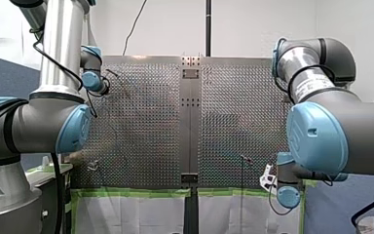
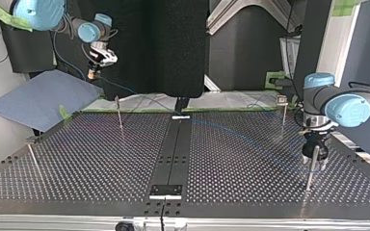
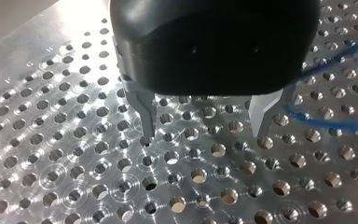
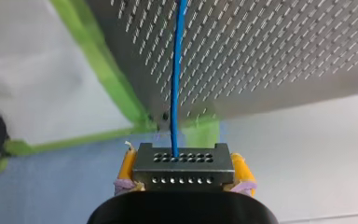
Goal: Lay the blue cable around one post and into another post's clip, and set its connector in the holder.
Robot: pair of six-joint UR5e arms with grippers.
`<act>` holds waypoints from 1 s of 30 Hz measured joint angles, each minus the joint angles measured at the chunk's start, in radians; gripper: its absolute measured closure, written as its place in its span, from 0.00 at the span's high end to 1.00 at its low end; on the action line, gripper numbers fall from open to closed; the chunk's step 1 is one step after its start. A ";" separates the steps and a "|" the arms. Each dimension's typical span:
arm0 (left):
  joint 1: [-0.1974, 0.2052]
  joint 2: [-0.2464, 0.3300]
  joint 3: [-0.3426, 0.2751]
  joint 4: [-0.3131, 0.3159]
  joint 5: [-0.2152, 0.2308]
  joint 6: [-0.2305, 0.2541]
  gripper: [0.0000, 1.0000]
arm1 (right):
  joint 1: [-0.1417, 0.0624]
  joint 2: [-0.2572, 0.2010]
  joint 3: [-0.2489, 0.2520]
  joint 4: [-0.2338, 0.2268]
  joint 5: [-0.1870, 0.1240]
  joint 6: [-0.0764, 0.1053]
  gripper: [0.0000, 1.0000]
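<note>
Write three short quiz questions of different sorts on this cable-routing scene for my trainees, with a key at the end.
1. True or false: the left gripper is shut on the blue cable.
2. What does the right gripper hold? A: a post. B: the connector. C: nothing.
3. Fill in: the right gripper's pads are ____ in colour.

Key
1. False: it is open, and the cable lies beside it.
2. B.
3. Yellow.

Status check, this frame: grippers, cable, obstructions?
Left gripper open over table. Right gripper shut on connector, blue cable running onto table. Nothing blocking seen.
</note>
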 joint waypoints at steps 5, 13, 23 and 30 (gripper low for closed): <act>0.000 0.000 0.000 0.003 0.000 -0.003 1.00 | -0.055 0.040 -0.055 0.013 0.006 -0.021 0.25; 0.000 0.000 0.000 0.004 -0.001 -0.005 1.00 | -0.136 0.052 -0.127 -0.012 0.003 -0.026 0.25; 0.000 0.000 0.000 0.004 -0.004 -0.005 1.00 | -0.152 0.134 -0.136 -0.069 -0.013 0.012 0.25; 0.000 0.000 0.000 0.003 -0.002 -0.005 1.00 | -0.146 0.165 -0.137 -0.079 -0.023 -0.031 0.25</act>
